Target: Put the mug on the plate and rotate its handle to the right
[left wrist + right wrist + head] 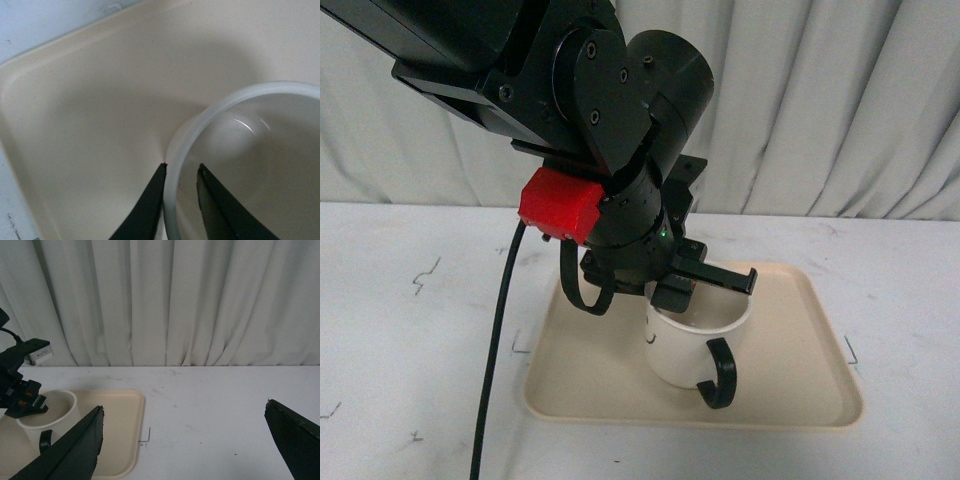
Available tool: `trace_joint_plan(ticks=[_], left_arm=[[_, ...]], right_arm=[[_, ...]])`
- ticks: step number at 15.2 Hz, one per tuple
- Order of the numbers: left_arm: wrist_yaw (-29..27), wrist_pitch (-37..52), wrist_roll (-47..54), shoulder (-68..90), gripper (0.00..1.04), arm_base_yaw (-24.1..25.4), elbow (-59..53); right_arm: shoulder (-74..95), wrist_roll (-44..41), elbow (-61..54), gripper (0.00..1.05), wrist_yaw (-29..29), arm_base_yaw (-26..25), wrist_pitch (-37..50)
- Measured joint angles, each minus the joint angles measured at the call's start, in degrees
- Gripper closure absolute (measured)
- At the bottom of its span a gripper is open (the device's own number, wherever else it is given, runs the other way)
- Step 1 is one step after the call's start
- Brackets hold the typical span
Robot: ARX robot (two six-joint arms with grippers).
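Note:
The cream-white mug stands upright on the beige plate, near its middle. Its dark handle points toward the front and slightly right. My left gripper hangs over the mug's back rim, only slightly open. In the left wrist view its two black fingers straddle the mug's rim, one outside the wall and one inside. My right gripper is open wide above bare table, away from the plate and mug, which lie to one side in its view.
A white table with small pen marks carries the plate. White curtains close off the back. A black cable hangs from the left arm down across the table's front left.

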Motion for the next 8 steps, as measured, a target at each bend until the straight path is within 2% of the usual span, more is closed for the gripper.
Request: trace_joint_plan(ticks=[4, 7, 8], left_arm=[[4.44, 2.54, 0.74, -8.35, 0.42, 1.86, -7.8], [10.27, 13.46, 3.02, -29.46, 0.1, 6.49, -17.14], [2.67, 28.87, 3.5, -34.53, 0.11, 6.21, -20.83]], right_arm=[[0.0, 0.0, 0.0, 0.07, 0.0, 0.0, 0.0], [0.0, 0.0, 0.0, 0.07, 0.02, -0.02, 0.0], [0.0, 0.0, 0.0, 0.07, 0.0, 0.0, 0.02]])
